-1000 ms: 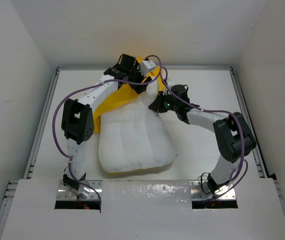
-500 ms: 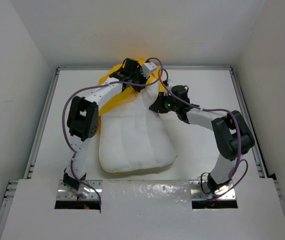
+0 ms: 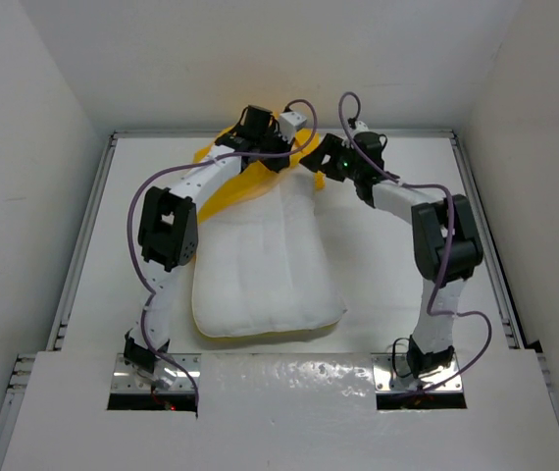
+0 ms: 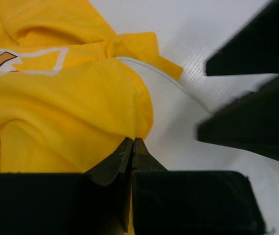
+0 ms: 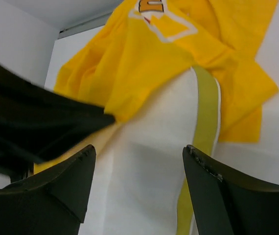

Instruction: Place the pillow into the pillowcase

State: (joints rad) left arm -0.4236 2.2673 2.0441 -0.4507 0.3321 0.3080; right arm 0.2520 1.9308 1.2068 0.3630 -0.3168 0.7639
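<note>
Pillow lies on the desk, mid-width, with its long side running from the near edge toward the far edge. The near end is fully exposed: white, with quilted panels. The far end goes under yellow cloth and its corners cannot be seen.

Pillowcase is bunched at the far edge, left of centre, and draped over the pillow's far end. The left arm crosses over it in the top view, so its full outline is cut off. A fragment of print with a white outline shows; no lettering is readable.

Left fingers are pressed together, tips closed on the folded hem of the pillowcase where it lies over the white pillow surface. In the top view these tips are hidden under the wrist.

Right fingers are spread wide with nothing between them. They hover above the pillow's far end, just beside the pillowcase edge. An olive-yellow strip runs along the pillow edge between the two tips and disappears under the yellow cloth.

Dark blurred shapes fill the right side of the left wrist view, too out of focus to identify with certainty.
</note>
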